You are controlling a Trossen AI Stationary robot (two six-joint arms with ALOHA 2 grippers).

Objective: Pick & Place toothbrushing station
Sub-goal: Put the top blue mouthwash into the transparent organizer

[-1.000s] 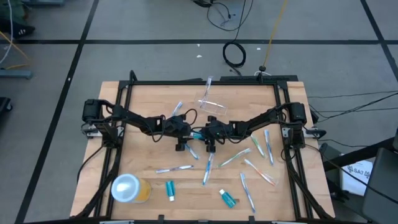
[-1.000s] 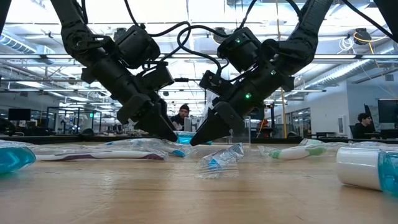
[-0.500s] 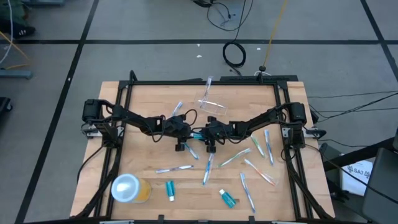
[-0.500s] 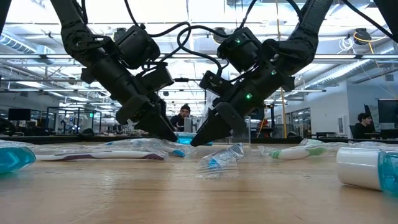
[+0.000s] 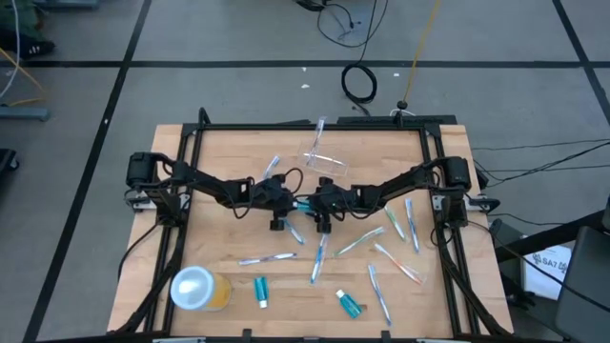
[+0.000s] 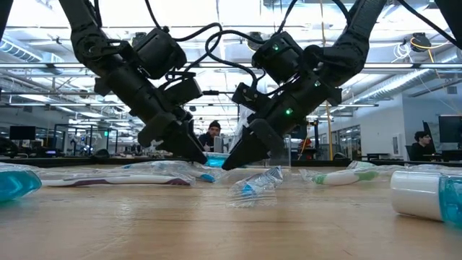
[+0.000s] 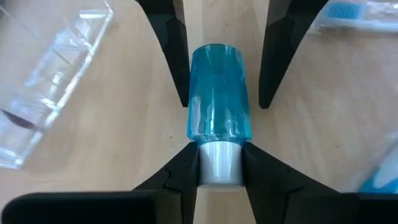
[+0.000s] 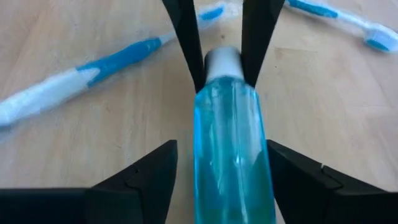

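While both arms meet at the centre of the high view, one teal tube [image 5: 301, 204] is held above the table [image 5: 229, 143] between them, and each wrist view shows it from an opposite end. The left gripper [image 7: 219, 163] is clenched on the tube's white cap [image 7: 219, 164], its two fingers touching the cap on either side. The right gripper [image 8: 221, 167] straddles the tube body with its fingers spread and a visible gap on each side, so it is released and not bearing on the tube. Judged from the layout, the task is at an early stage: the clear rectangular holder stands upright at upper centre of the high view with one toothbrush [image 5: 317, 131] sticking up out of it. Loose toothbrushes are scattered across the lower centre and right of the frame, for example one [image 5: 318, 258] below the grippers. Two further teal tubes [image 5: 260, 291] [image 5: 351, 304] lie near the bottom edge. An orange cup with white lid [image 5: 198, 288] sits at lower left. Most items remain to be collected.
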